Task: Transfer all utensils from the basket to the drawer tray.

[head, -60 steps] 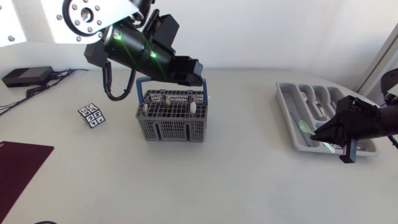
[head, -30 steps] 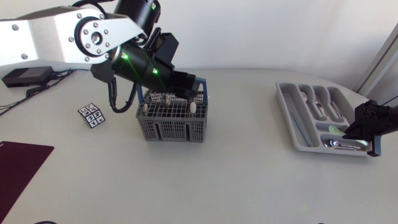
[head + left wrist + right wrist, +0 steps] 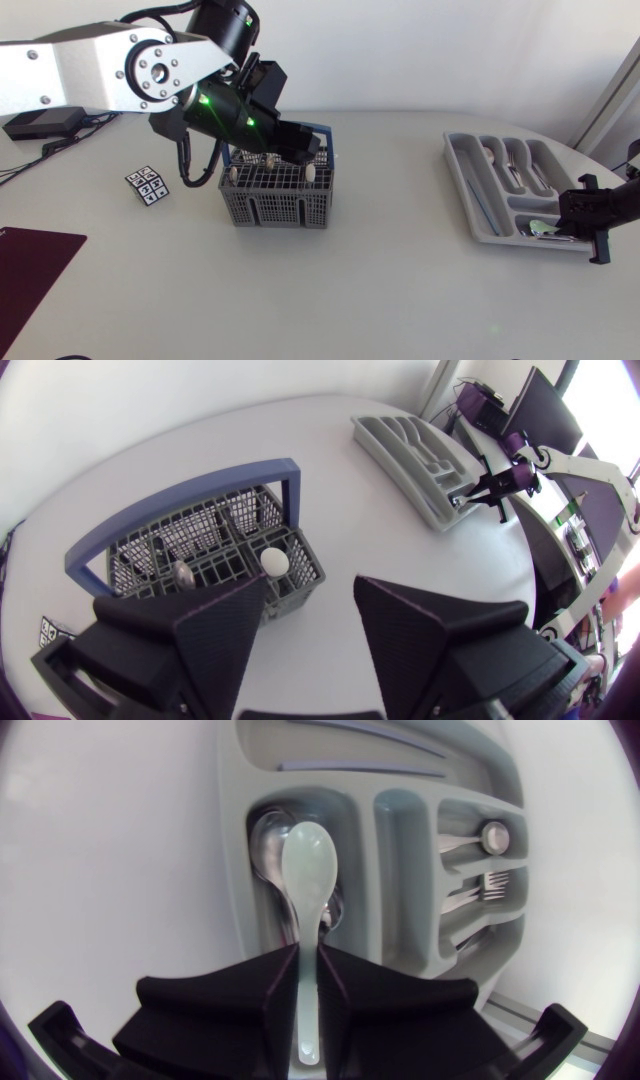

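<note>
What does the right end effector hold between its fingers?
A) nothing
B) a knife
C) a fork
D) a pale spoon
D: in the right wrist view the handle of the spoon is pinched between both fingers of the right end effector, with its bowl over the tray.

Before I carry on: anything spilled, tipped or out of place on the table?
Nothing stands out: basket upright, tray flat, and the right gripper holds a pale spoon over the tray's spoon compartment.
</note>
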Available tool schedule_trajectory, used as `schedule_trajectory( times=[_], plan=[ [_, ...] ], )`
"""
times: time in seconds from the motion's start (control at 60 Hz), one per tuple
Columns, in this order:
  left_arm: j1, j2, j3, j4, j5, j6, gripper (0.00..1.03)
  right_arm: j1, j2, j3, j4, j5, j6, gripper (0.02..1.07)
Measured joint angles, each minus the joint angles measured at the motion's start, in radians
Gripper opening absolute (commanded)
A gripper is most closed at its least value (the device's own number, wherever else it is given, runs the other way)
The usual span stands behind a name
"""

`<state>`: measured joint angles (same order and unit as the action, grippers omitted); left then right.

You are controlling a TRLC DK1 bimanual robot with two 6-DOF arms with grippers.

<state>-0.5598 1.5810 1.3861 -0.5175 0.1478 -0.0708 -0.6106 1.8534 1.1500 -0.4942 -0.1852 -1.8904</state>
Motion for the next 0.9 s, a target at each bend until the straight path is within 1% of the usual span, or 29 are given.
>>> schedule_trajectory(
  times=[0.083, 0.183, 0.2, 0.217, 0.233, 0.25, 0.3, 0.333, 0.467, 0.567, 0.717, 0.9],
  plan=[
    [-0.004, 0.0, -0.001, 0.001, 0.0, 0.0, 0.61, 0.0, 0.0, -0.019, 0.014, 0.0, -0.003, 0.38],
    [-0.006, 0.0, -0.005, 0.003, 0.0, 0.0, 0.61, 0.0, -0.023, -0.032, 0.031, -0.007, -0.003, 0.5],
    [-0.006, -0.002, -0.006, 0.003, 0.0, 0.0, 0.61, 0.0, -0.033, -0.035, 0.032, -0.013, -0.003, 0.51],
    [-0.006, -0.002, -0.008, 0.003, 0.0, 0.0, 0.61, 0.0, -0.041, -0.039, 0.032, -0.017, -0.003, 0.6],
    [-0.006, -0.002, -0.009, 0.003, 0.0, 0.0, 0.61, 0.0, -0.048, -0.041, 0.032, -0.021, -0.003, 0.63],
    [-0.006, -0.003, -0.012, 0.004, 0.0, 0.0, 0.61, 0.0, -0.061, -0.045, 0.032, -0.024, -0.003, 0.7],
    [-0.006, -0.006, -0.019, 0.003, 0.0, 0.0, 0.61, 0.001, -0.098, -0.054, 0.031, -0.032, -0.002, 0.87],
    [-0.006, -0.006, -0.022, 0.003, 0.0, 0.0, 0.61, 0.005, -0.12, -0.056, 0.027, -0.037, 0.006, 0.92],
    [-0.006, -0.015, -0.042, 0.004, 0.0, 0.003, 0.61, 0.062, -0.224, -0.065, -0.015, -0.052, 0.098, 0.92],
    [-0.006, -0.026, -0.055, 0.011, 0.0, 0.003, 0.61, 0.159, -0.306, -0.09, -0.055, -0.074, 0.225, 0.92],
    [-0.006, -0.051, -0.076, 0.019, 0.0, 0.021, 0.61, 0.369, -0.423, -0.129, -0.085, -0.081, 0.505, 0.92],
    [-0.004, -0.076, -0.105, 0.032, 0.0, 0.054, 0.61, 0.615, -0.476, -0.129, -0.106, -0.084, 0.84, 0.92]
  ],
)
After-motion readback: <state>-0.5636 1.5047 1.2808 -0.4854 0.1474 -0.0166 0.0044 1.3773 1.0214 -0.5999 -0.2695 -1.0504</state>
